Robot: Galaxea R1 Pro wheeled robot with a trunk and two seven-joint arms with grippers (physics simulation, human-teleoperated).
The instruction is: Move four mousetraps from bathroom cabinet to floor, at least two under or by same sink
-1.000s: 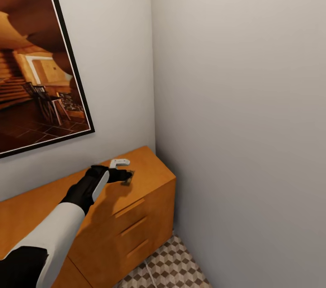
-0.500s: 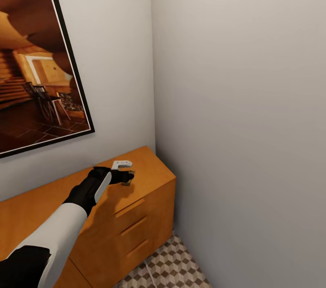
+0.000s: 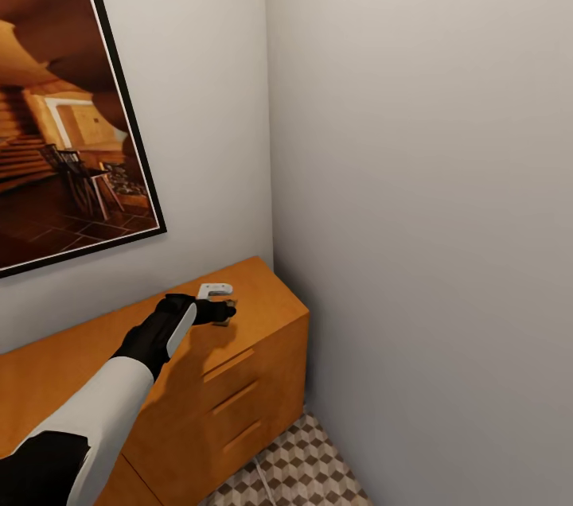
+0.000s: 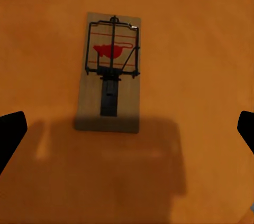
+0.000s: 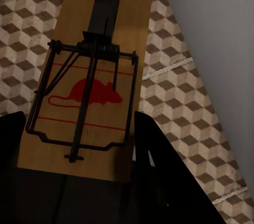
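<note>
Already your right gripper [image 5: 79,182] pinches one mousetrap [image 5: 87,78] above the bathroom floor [image 5: 196,102], not yet set down. Your left gripper [image 4: 127,129] hangs spread directly over another trap [image 4: 110,78] lying on the cabinet [image 3: 263,291].

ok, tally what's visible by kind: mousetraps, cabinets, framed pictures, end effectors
Mousetraps: 2, one lying on the cabinet top, one in the right end effector over the tiled floor
Cabinets: 1
Framed pictures: 1
End effectors: 2, the left end effector open above the first trap
Total: 6
</note>
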